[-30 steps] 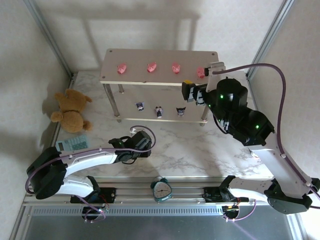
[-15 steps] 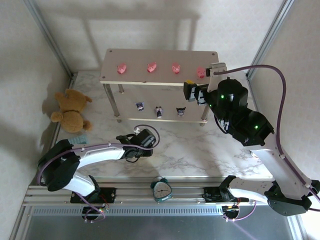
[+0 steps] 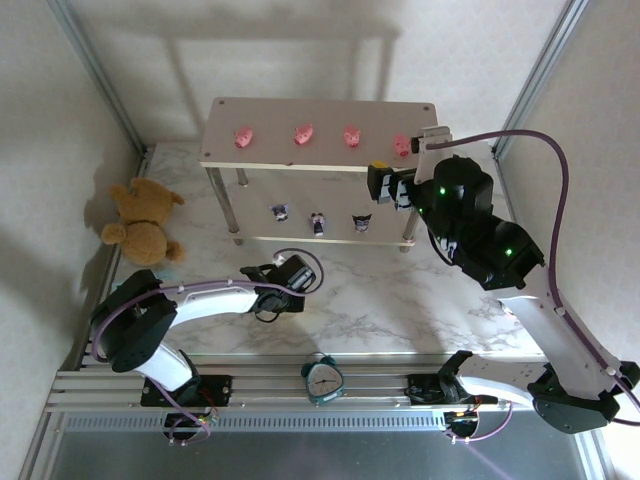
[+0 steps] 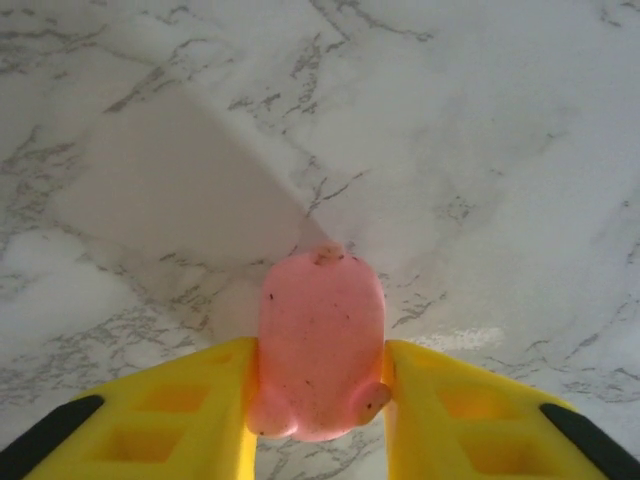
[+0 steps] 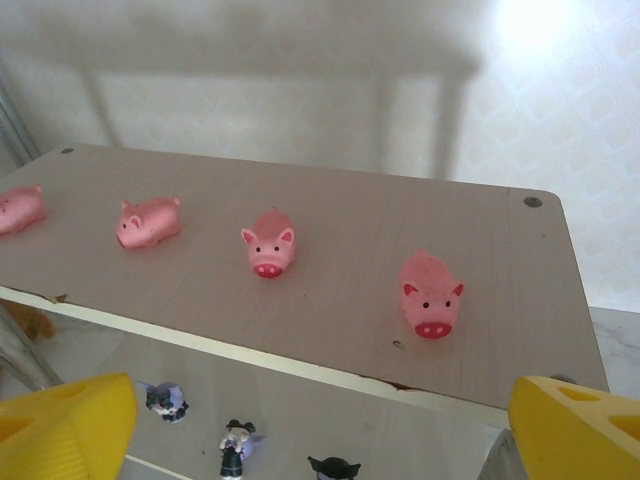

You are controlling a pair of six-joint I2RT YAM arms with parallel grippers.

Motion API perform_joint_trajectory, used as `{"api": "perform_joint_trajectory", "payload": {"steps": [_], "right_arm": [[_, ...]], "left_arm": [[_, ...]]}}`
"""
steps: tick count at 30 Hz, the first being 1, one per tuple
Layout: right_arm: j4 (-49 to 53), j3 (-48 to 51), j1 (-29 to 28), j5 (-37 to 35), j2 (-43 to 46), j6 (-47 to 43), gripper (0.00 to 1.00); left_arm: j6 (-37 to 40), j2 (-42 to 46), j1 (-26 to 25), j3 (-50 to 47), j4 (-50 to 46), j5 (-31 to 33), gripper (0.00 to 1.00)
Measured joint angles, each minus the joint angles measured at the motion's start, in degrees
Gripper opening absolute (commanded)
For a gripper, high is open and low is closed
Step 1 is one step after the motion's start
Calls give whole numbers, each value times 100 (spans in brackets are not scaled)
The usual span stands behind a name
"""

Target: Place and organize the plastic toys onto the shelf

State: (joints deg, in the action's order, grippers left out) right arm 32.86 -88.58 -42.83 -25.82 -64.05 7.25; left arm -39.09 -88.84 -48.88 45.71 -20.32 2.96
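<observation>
Over the table (image 4: 480,120), left end effector (image 4: 320,372) clamps a pink pig (image 4: 322,335); right end effector (image 5: 320,425) hangs released beside the shelf (image 5: 350,200).

Pig toy (image 4: 320,345), between left fingers (image 4: 190,410): pink, dark specks. Those fingers: yellow, black ends. Table (image 4: 480,130) beyond them: white marble, grey veins. Right fingers (image 5: 70,420): yellow. Shelf board (image 5: 340,210) ahead of them: pale beige. Four pigs (image 5: 431,293) on board: pink. Figurines (image 5: 238,440) between right fingers: dark purple and white. Teddy bear (image 3: 143,220): brown. Alarm clock (image 3: 322,378): teal.
</observation>
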Motion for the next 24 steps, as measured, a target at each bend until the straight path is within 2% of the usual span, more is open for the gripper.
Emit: {"api": "perform_joint_trajectory", "payload": {"steps": [7, 13, 18, 24], "right_arm": [[-59, 33, 133, 15, -2, 0, 96], [-57, 42, 140, 13, -50, 0, 96], [-48, 39, 144, -13, -216, -7, 96], [-46, 2, 155, -13, -282, -4, 96]], "left_arm": [[225, 46, 101, 129, -177, -15, 16], [501, 549, 221, 986, -1084, -11, 17], [898, 791, 330, 3246, -2151, 140, 18], [1622, 734, 619, 5904, -2837, 321, 19]]}}
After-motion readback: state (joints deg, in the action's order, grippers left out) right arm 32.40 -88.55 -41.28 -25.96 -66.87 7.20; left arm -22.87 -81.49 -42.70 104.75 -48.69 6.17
